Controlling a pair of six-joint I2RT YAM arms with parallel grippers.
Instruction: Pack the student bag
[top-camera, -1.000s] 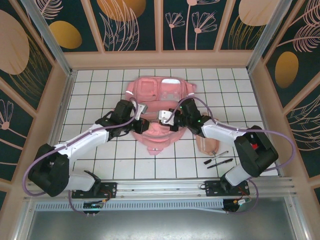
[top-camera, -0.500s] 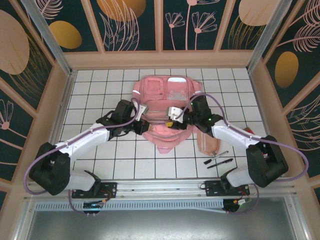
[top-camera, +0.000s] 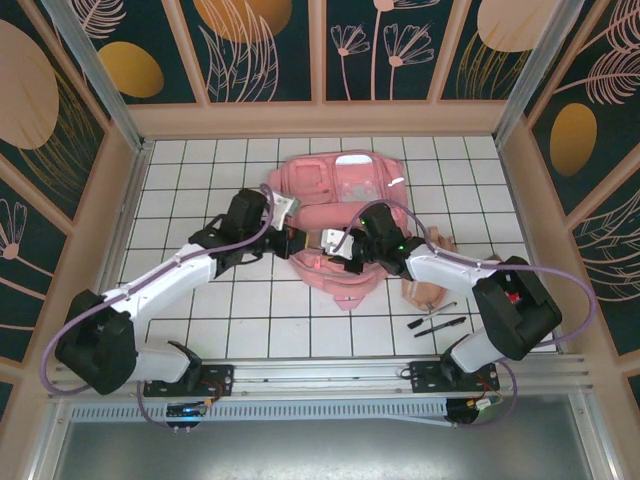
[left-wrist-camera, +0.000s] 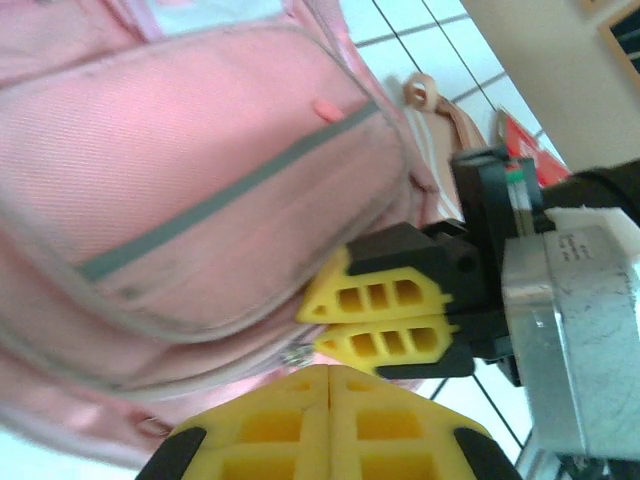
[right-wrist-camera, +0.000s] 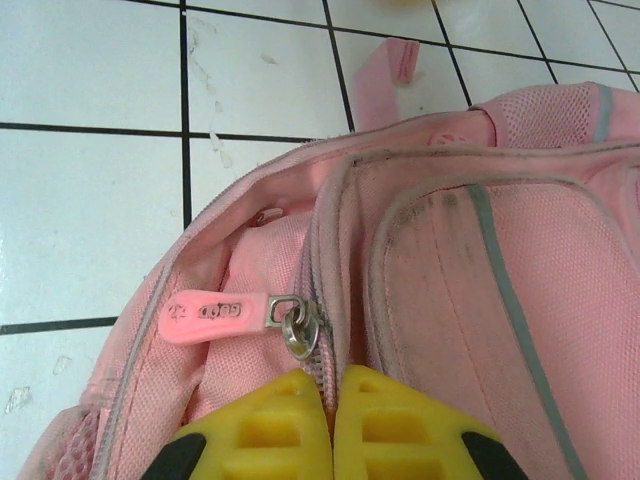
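Matt pink woven cloth on student bag (right-wrist-camera: 450, 300), twill weave visible, seams scuffed grey; its thin stripes are smoother and grey, with a mesh patch at one corner. zip pull tab (right-wrist-camera: 205, 310) on the bag: smooth pink rubbery plastic, embossed; ring (right-wrist-camera: 298, 330) is shiny metal. right gripper (right-wrist-camera: 332, 385) and left gripper (left-wrist-camera: 330, 385): matt yellow plastic fingers, black plastic behind. metal housing (left-wrist-camera: 570, 320) beside the bag: brushed, dull grey. table (right-wrist-camera: 90, 190) under the bag: glossy white tiles, a bit smudged.

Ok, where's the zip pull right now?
Right wrist view: the pink zip pull lies on the bag, left of centre, just above the shut right gripper.
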